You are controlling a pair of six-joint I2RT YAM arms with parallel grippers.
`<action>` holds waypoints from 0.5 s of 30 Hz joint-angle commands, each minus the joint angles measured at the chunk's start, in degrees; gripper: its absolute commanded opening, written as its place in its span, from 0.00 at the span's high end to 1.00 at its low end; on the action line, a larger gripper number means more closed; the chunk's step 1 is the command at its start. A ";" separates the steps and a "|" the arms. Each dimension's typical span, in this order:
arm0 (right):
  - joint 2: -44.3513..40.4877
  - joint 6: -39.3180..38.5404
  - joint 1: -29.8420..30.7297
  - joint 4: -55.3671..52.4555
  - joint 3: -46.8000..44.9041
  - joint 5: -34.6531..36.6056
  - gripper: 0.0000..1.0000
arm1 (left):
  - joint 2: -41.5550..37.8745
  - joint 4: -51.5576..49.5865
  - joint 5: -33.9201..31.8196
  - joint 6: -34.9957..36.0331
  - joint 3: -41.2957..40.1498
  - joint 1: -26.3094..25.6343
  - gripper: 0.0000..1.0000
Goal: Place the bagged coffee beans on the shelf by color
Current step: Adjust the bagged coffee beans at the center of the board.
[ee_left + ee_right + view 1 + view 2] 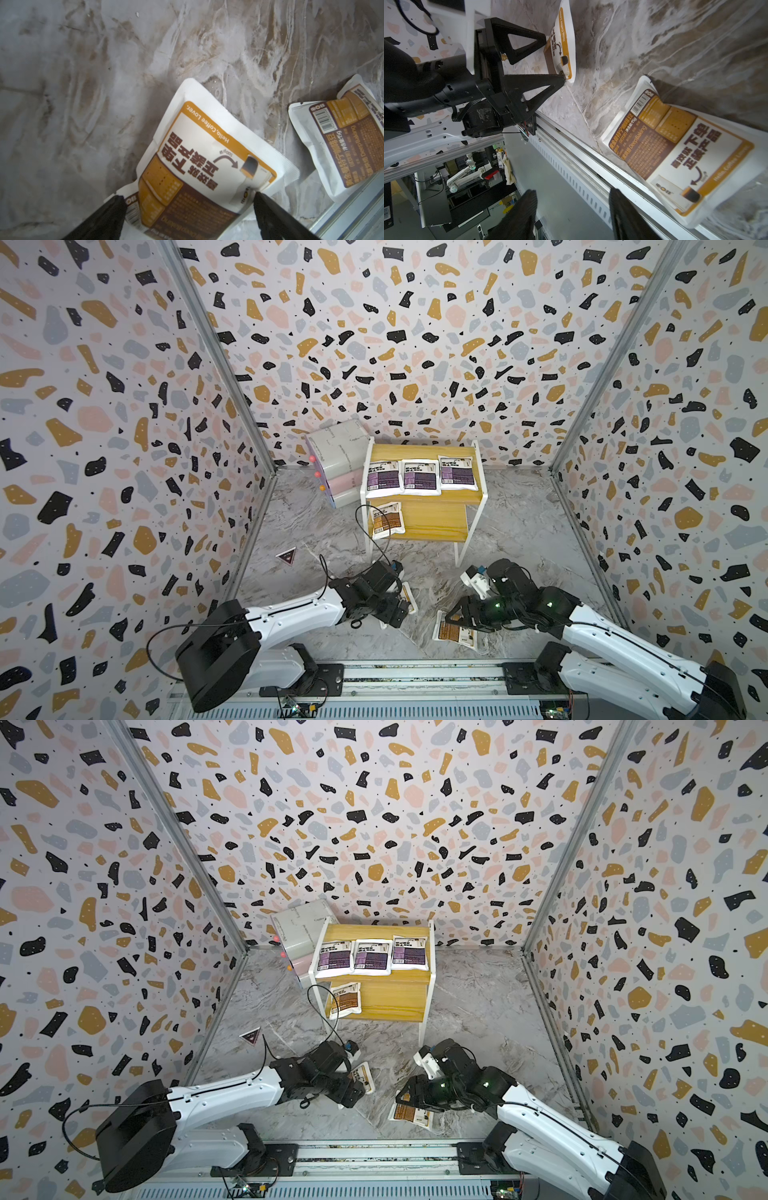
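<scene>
Nearest, by the front rail: brown-label pouch [675, 149] flat on the marble floor [83, 83]. Right gripper [571, 194] alongside, jaws partly apart, nothing between them. Just beyond: second brown-label pouch [207, 149], straddled by left gripper [188, 197], spread wide, not yet closed on it. Judged light, soft, slick-filmed, with loose fill; best pinched across a flat sealed edge. Farther back: shelf [436, 522], three purple-label pouches [419, 477] on upper tier, third brown-label pouch [387, 520] on lower.
</scene>
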 commanded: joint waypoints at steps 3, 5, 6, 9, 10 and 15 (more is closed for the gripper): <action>-0.13 0.45 0.39 0.97 1.50 0.14 0.39 | -3.27 -0.24 3.08 -6.62 -1.67 0.28 0.00; 0.05 0.54 0.47 1.44 1.48 0.14 0.39 | -5.03 0.71 4.31 -10.12 -2.99 0.26 0.00; 0.31 0.63 0.54 1.87 1.41 0.14 0.39 | -6.13 1.11 4.69 -11.95 -3.77 0.16 0.00; 1.31 0.81 0.81 3.31 1.39 -0.03 0.39 | -9.97 0.24 4.85 -15.30 -4.82 -0.02 0.00; 1.79 0.94 0.95 3.89 1.39 -0.17 0.39 | -11.34 -0.35 4.85 -15.88 -4.87 -0.03 0.00; 5.64 1.66 2.60 8.02 1.65 -0.56 0.39 | -15.43 -7.28 2.29 -14.04 -2.15 0.06 0.00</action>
